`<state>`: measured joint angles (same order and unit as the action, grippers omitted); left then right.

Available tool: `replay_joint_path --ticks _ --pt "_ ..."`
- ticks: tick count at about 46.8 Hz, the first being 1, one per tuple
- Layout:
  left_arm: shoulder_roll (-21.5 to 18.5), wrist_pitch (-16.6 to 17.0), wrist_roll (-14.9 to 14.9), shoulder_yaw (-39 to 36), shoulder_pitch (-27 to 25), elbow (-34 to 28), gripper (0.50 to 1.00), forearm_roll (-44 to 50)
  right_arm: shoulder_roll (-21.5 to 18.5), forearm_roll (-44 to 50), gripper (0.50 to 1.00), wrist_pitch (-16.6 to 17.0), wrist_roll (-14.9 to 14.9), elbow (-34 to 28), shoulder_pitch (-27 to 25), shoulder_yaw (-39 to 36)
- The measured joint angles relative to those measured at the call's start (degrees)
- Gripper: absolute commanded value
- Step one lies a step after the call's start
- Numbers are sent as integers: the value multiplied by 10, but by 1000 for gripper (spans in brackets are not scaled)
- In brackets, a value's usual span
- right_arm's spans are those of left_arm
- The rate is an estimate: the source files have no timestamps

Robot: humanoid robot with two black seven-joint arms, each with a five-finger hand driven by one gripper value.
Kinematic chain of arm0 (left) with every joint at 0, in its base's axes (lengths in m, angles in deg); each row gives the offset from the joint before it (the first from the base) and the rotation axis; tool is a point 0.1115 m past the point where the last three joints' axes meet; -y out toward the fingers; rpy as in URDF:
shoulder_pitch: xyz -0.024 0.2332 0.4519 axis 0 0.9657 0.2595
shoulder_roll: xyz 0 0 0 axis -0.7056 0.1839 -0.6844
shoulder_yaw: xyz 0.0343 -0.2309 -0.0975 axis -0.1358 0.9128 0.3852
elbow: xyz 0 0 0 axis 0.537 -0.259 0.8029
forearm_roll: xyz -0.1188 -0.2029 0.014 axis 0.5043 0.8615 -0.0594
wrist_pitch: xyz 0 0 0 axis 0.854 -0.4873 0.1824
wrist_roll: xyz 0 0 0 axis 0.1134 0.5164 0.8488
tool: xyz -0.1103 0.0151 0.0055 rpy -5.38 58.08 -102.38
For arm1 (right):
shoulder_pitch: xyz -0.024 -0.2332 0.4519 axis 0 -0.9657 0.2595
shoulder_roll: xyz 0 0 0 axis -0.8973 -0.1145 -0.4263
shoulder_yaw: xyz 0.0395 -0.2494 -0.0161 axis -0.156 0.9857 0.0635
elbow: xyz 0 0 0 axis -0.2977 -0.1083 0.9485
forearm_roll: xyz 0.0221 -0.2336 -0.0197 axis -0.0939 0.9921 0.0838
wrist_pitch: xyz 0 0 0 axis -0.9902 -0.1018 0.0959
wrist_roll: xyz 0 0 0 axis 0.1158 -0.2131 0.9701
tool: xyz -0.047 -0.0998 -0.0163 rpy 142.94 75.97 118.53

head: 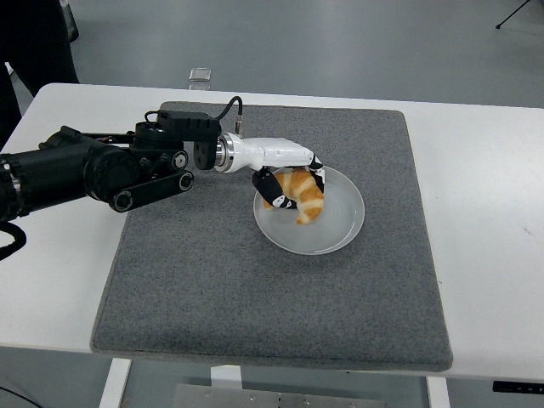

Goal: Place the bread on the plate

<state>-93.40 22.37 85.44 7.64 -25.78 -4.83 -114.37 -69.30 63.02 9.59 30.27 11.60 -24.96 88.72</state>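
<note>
Bread (303, 198) is a croissant, golden-orange, and it sits over the left half of the plate (338, 231), with one curved tip pointing down toward the plate's middle. Can't tell for sure if it's resting on the plate or just above it.

Left hand (287, 180) has a white shell with black fingers, and those fingers (269, 186) are curled round the croissant from the left and top side, so it's gripping the bread. One dark fingertip shows on the croissant's right edge too, near the plate's upper rim.

Plate is a pale round dish, sitting a bit right of centre on a grey mat (212, 280) that covers most of the white table (484, 212). The black left arm (93, 170) comes in from the left edge and stretches across the mat's upper left part, a thin cable looping above the wrist.

Right arm doesn't show anywhere. A small clear-looking object (200, 76) lies just past the table's far edge, too small to make out. Someone in dark clothing (34, 38) stands at the top left corner.
</note>
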Motion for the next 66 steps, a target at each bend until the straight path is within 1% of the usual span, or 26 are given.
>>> replay_joint_path --ticks 2,6,14,15,20,27,32,35,40,45,48,54,60,63,66 --pt "1 0 0 0 4 0 737 0 0 0 952 0 0 0 0 0" --pt "2 0 0 0 7 0 812 1 0 0 952 0 0 0 0 0" --pt "2 1 0 0 9 0 898 6 0 0 952 0 0 0 0 0" --pt "2 1 0 0 9 0 923 8 0 0 952 0 0 0 0 0" --pt "2 1 0 3 8 0 958 11 0 0 954 0 0 0 0 0" --pt "2 1 1 9 8 -1 964 15 0 0 952 0 0 0 0 0" --pt "2 4 2 18 6 -4 966 36 0 0 954 0 0 0 0 0" --pt "2 7 3 41 4 -6 990 59 0 0 952 0 0 0 0 0" --pt "2 7 3 90 3 -7 990 89 0 0 952 0 0 0 0 0" --pt "-2 0 3 143 4 -8 992 128 0 0 952 0 0 0 0 0" --pt "-3 -2 2 170 6 -8 992 174 0 0 952 0 0 0 0 0" --pt "-4 0 2 222 14 -5 994 312 0 0 952 0 0 0 0 0" --pt "-6 6 1 236 27 7 992 449 0 0 952 0 0 0 0 0" --pt "-6 9 1 239 30 24 994 507 0 0 952 0 0 0 0 0" --pt "-7 20 1 252 38 45 994 560 0 0 954 0 0 0 0 0"
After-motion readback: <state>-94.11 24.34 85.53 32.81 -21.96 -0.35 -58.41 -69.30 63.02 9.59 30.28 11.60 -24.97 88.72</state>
